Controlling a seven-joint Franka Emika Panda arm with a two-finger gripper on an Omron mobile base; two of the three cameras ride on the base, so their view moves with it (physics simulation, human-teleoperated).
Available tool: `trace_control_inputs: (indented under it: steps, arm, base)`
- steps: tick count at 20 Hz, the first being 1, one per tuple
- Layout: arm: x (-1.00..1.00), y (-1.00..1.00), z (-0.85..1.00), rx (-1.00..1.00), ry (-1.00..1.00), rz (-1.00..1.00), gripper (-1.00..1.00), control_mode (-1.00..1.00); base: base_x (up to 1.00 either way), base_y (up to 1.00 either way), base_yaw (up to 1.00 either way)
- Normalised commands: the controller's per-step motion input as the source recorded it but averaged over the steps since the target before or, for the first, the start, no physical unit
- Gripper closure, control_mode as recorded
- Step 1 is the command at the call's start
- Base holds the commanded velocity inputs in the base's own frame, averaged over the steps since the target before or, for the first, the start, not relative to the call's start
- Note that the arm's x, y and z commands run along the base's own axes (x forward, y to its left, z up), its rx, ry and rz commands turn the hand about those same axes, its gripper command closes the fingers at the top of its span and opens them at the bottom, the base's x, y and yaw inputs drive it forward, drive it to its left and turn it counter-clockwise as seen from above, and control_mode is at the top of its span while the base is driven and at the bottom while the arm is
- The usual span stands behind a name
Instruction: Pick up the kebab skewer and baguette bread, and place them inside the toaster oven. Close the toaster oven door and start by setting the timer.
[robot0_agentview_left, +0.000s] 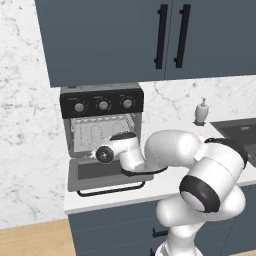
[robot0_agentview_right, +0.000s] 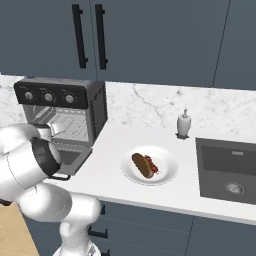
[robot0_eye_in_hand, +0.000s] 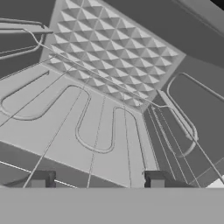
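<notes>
Item count, as seen from the room:

- One boxy grey-silver toaster oven (robot0_agentview_left: 102, 131), carrying three round silver knobs (robot0_agentview_left: 103, 105) on its black panel.
- One white round plate (robot0_agentview_right: 150, 165).
- One stubby golden-brown baguette loaf (robot0_agentview_right: 141, 165).
- One thin kebab skewer with red chunks (robot0_agentview_right: 152, 165).
- One white soap dispenser bottle (robot0_agentview_right: 184, 123).
- One dark sink basin (robot0_agentview_right: 227, 170).
- Two black vertical cabinet handles (robot0_agentview_left: 161, 37).

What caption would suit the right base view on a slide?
Toaster oven open on the counter, arm reaching in; bread and skewer wait on a plate.
</notes>
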Motion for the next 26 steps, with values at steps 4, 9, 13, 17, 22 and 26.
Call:
trace_control_inputs:
  steps: [4, 9, 13, 17, 22, 26]
  arm:
    - [-0.44, -0.04, 0.49, 0.13, 0.14, -0.04, 1.0, -1.0]
    - [-0.55, -0.06, 0.36, 0.12, 0.16, -0.05, 1.0, -1.0]
    - [-0.47, -0.09, 0.35, 0.11, 0.12, -0.05, 1.0, -1.0]
    - [-0.16, -0.22, 0.42, 0.1, 0.11, -0.06, 1.0, -1.0]
    - [-0.27, -0.21, 0.48, 0.09, 0.09, -0.05, 1.0, -1.0]
    - [-0.53, -0.07, 0.62, 0.09, 0.06, -0.05, 1.0, -1.0]
  base:
    - [0.0, 0.0, 0.0]
    - [0.0, 0.0, 0.0]
    - [0.0, 0.0, 0.0]
    - [0.0, 0.0, 0.0]
    - [0.0, 0.0, 0.0]
    - [0.0, 0.0, 0.0]
